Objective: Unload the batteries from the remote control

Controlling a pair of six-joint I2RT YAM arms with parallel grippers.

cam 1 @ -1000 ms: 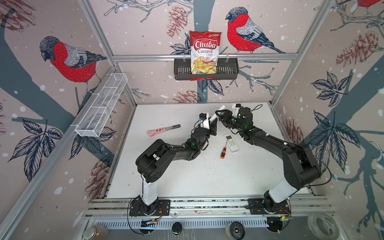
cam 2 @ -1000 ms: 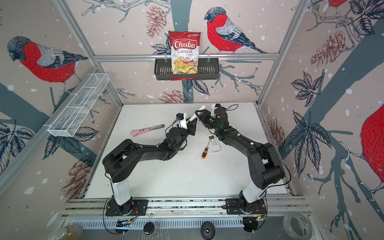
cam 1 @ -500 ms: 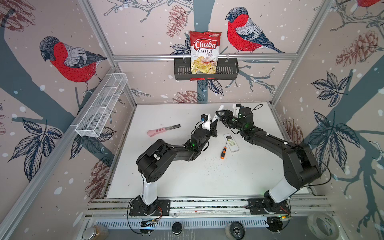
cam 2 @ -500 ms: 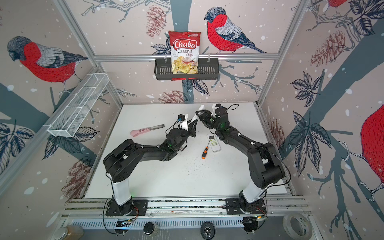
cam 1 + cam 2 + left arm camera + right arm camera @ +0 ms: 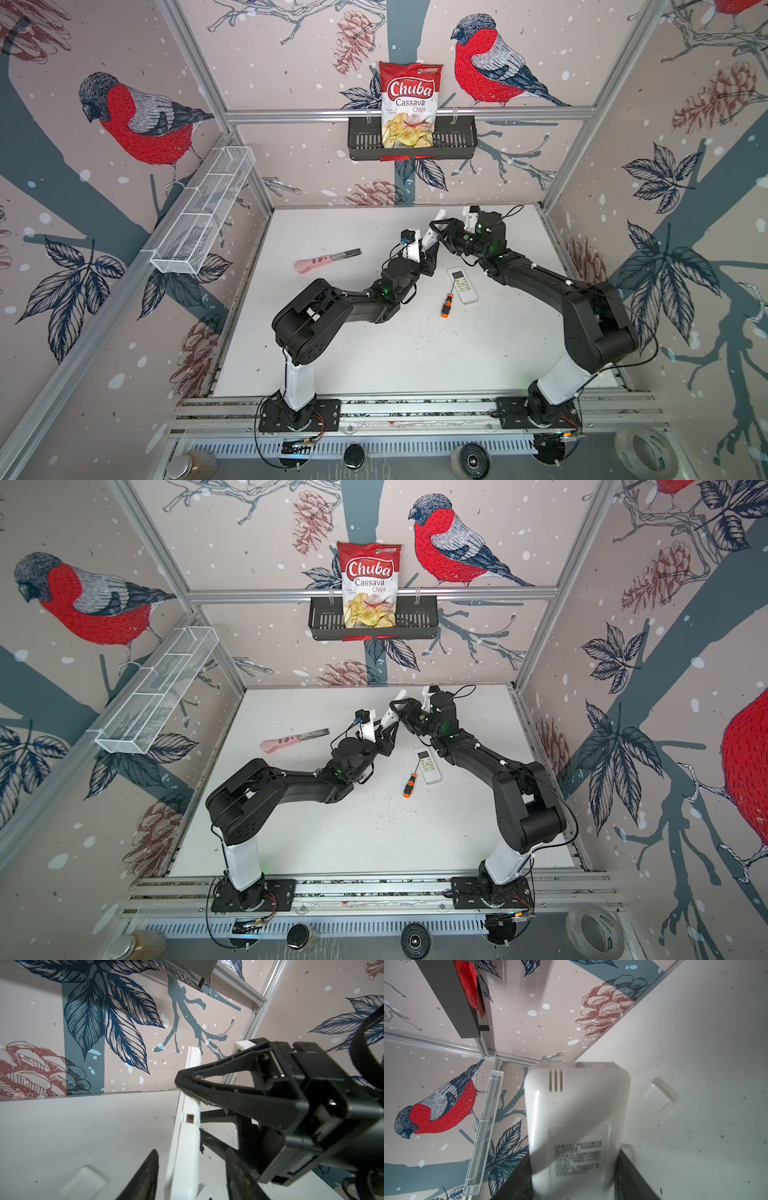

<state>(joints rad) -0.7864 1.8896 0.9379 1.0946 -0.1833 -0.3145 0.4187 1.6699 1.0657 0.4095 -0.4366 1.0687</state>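
A white remote control (image 5: 433,236) (image 5: 390,719) is held tilted above the back middle of the table, in both top views. My right gripper (image 5: 437,228) (image 5: 571,1163) is shut on it; its back with the printed label (image 5: 577,1153) faces the right wrist camera. My left gripper (image 5: 428,258) (image 5: 191,1153) stands open around the remote's (image 5: 185,1147) lower end, with a gap on each side. A loose white battery cover (image 5: 83,1185) (image 5: 659,1095) lies on the table. The batteries are hidden.
A second white remote (image 5: 462,284) lies face up beside an orange-and-black screwdriver (image 5: 446,305). A pink-handled knife (image 5: 326,261) lies to the left. A black basket (image 5: 457,141) with a chips bag hangs on the back wall. A white wire shelf (image 5: 203,212) is on the left wall.
My left gripper's jaws closed in on the remote's lower end and have now spread apart again. The right gripper has kept its hold without moving.
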